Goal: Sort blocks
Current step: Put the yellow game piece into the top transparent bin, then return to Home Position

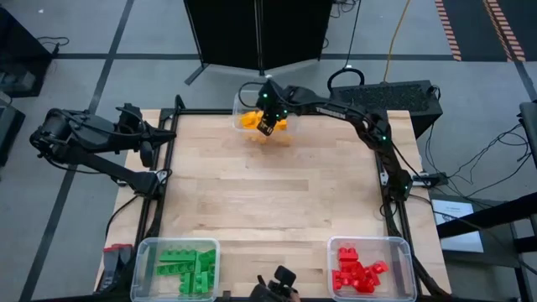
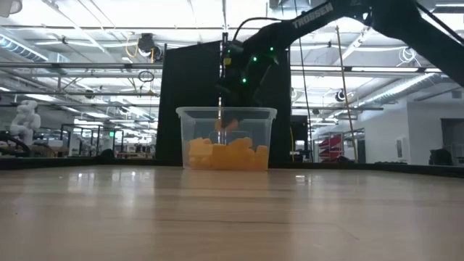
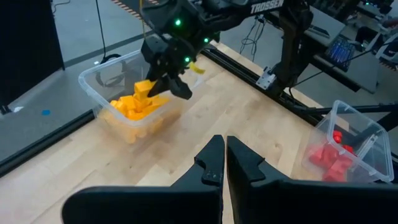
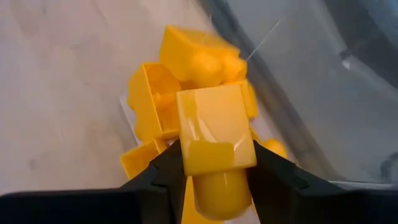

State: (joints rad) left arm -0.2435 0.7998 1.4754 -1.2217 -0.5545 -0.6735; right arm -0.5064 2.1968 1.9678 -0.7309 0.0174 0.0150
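Observation:
A clear bin [image 1: 244, 107] with a heap of yellow blocks [image 2: 225, 156] stands at the middle of the table's far edge. My right gripper [image 4: 217, 180] hangs over it, shut on one yellow block [image 4: 214, 134]. In the low view this block [image 2: 228, 125] shows inside the bin's walls, above the heap. My left gripper [image 3: 225, 163] is shut on nothing and held high at the table's left edge [image 1: 149, 138]. Green blocks fill a clear bin [image 1: 176, 267] at the near left. Red blocks lie in another bin [image 1: 369, 267] at the near right. My right gripper pinches the yellow block by two opposite sides [image 4: 186, 155] between its two fingers [image 4: 165, 171]. The fingers slant downward into the bin from above. The block sticks out past the fingertips, a round stud [image 4: 221, 196] back between them, and hangs clear above the heap.
A black rail frame [image 1: 168, 159] borders the table on the left, right and far sides. The middle of the wooden top [image 1: 277, 193] is bare. A dark device [image 1: 278, 285] sits at the near edge between the green and red bins.

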